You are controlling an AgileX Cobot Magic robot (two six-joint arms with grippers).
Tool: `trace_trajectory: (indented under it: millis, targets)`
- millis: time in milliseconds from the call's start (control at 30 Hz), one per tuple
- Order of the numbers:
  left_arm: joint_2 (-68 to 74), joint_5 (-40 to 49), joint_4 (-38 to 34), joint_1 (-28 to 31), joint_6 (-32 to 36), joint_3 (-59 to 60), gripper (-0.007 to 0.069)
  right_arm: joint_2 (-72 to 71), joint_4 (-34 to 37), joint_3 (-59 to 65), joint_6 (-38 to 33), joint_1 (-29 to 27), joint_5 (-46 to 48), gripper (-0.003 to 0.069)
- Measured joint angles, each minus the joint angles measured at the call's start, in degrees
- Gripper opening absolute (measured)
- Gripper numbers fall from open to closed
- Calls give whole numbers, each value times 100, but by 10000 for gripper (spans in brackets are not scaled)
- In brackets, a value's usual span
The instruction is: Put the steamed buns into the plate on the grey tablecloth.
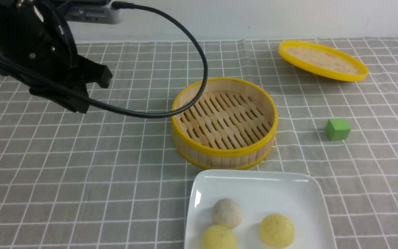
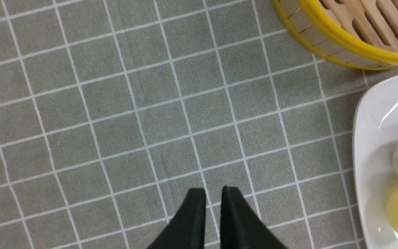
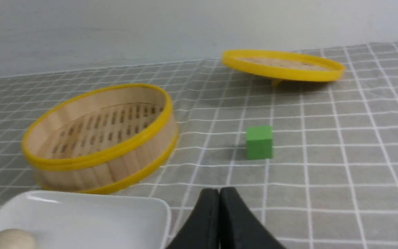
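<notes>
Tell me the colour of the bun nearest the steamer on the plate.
Off-white, greyish bun, unlike the two pale yellow ones; clearest in the front view.

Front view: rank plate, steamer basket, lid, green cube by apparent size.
1. plate, cut off by the frame and nearest the camera, so its lead is unsure
2. steamer basket
3. lid, farthest away
4. green cube
</notes>
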Motion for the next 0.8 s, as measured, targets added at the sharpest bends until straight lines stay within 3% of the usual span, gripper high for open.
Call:
trace_trajectory:
  millis: [100,267,567,667,800]
  targets:
    - [-12,0,109,0,6,-156,88,-174,0,433,0,-595,154,19]
    - [-449,0,277,0,17,-306,34,-242,-1,595,0,-983,421,23]
    - [-2045,0,776,0,-114,-209,2,-247,-1,582,0,-1040,508,36]
    - [-2729,0,737,0,-328,259,2,-247,-1,577,0,-1040,511,40]
    - [-3906,-218,288,0,-390,1782,2,-247,-1,577,0,-1040,511,46]
